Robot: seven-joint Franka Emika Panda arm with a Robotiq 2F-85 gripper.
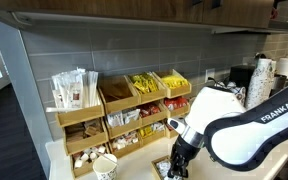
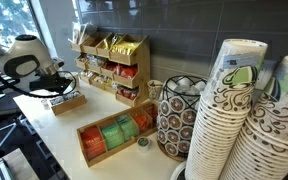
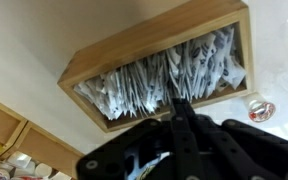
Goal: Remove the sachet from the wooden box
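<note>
The small light-wood box (image 3: pixel 154 38) lies on the white counter, packed with upright white sachets (image 3: pixel 149 78). In the wrist view my gripper (image 3: pixel 179 102) hangs right over the box's near edge. Its two black fingers are pressed together, with their tips just over that edge and no sachet between them. In both exterior views the gripper (image 1: pixel 177 163) (image 2: pixel 58 90) is down at the box (image 2: pixel 70 102). In one of these views the arm hides most of the box.
A tiered wooden rack (image 1: pixel 124 105) (image 2: pixel 114 65) of packets stands against the wall. A paper cup (image 1: pixel 105 167) stands by the rack. A long tray (image 2: pixel 112 137), a wire basket (image 2: pixel 176 115) and cup stacks (image 2: pixel 229 120) are farther along. A creamer cup (image 3: pixel 261 110) lies beside the box.
</note>
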